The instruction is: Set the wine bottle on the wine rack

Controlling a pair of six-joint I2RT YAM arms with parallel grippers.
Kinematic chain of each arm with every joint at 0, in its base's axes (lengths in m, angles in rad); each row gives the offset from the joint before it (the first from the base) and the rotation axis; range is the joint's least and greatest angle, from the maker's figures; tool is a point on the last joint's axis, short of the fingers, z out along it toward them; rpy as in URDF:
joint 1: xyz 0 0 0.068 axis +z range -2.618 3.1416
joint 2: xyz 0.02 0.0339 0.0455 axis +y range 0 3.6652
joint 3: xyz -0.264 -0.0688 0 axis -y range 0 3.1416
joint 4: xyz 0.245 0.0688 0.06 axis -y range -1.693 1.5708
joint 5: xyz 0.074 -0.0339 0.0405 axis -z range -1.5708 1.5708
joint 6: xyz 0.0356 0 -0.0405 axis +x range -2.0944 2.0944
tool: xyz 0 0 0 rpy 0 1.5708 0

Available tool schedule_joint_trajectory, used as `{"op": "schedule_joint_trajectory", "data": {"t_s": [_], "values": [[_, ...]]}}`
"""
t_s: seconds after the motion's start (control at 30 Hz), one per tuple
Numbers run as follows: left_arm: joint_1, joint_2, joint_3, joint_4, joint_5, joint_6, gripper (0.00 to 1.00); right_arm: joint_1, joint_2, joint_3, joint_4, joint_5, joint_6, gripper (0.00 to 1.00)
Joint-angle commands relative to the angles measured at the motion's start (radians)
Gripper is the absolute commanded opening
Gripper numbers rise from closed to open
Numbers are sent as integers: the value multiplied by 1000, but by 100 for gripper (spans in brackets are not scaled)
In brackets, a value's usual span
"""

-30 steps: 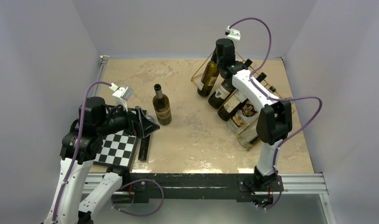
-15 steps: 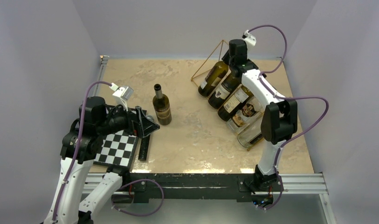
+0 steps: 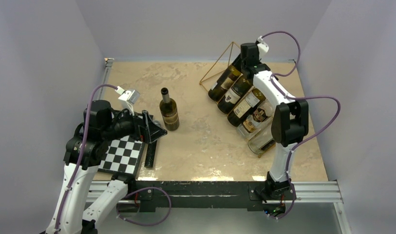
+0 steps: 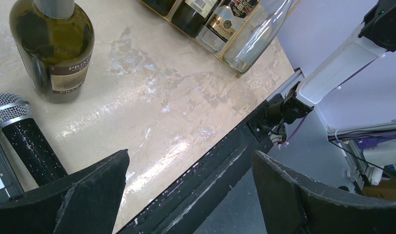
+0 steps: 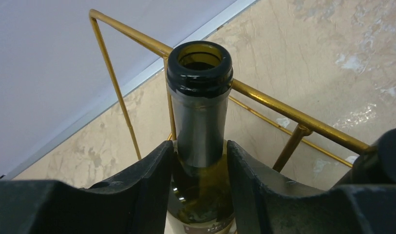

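The right gripper is opening around the neck of the wine bottle, with a black finger on each side of its lower part. The bottle lies slanted in the end slot of the gold wire rack, at the far right of the table. Its neck rises over the rack's upper bar toward the back wall and its base points down toward the middle of the table. From above, it lies parallel to and just beside four more bottles that fill the row of slots. Two of them are dark with labels, and the two nearest the arm bases are clear glass. The right arm reaches over that row to the far end of the rack.

On the left side the left gripper is spread wide and holds nothing. It hovers over the near part of the table beside a chessboard. A standing bottle, dark and labelled, is upright on the table well apart from the rack, just beyond the left gripper. A microphone with a silver mesh head and a black handle lies flat near that bottle's base, next to the chessboard's edge.
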Motion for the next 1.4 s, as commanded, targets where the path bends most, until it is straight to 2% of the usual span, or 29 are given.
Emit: {"op": "schedule_joint_trajectory", "data": {"t_s": [0.0, 0.13, 0.23, 0.3, 0.4, 0.5, 0.63, 0.77, 0.87, 0.97, 1.17, 1.23, 1.37], "values": [[-7, -4, -11, 43, 7, -6, 99, 5, 32, 76, -125, -30, 72, 48], [-8, -9, -13, 43, -1, -1, 99, 4, 25, 71, -124, -22, 75, 57], [-8, -3, -14, 45, -6, 1, 99, 5, -5, 53, -121, -10, 73, 73], [-8, 2, -15, 48, -15, 1, 99, 5, -44, 19, -87, 11, 60, 80], [-7, 9, -19, 64, -33, -1, 99, 4, -108, -16, -28, 4, 33, 85], [-8, 22, -21, 91, -51, -3, 99, 5, -156, 8, -44, 0, 3, 87], [-8, 29, -46, 180, -55, 8, 99, 6, -247, -13, -58, -15, -24, 86], [-8, 17, -114, 375, -78, 5, 99, 15, -438, -172, -28, -51, -29, 83], [-9, 34, -143, 483, -167, 30, 99, 19, -592, -310, -2, -148, -39, 79], [-13, 82, -125, 521, -246, 81, 99, 19, -711, -383, -38, -306, -71, 75], [-21, 160, -138, 624, -306, 183, 99, 19, -922, -542, -125, -594, -121, 65], [-21, 186, -139, 639, -322, 202, 99, 18, -982, -579, -177, -651, -143, 55], [-21, 233, -148, 690, -383, 233, 94, 19, -1104, -660, -227, -698, -147, 52]]}}
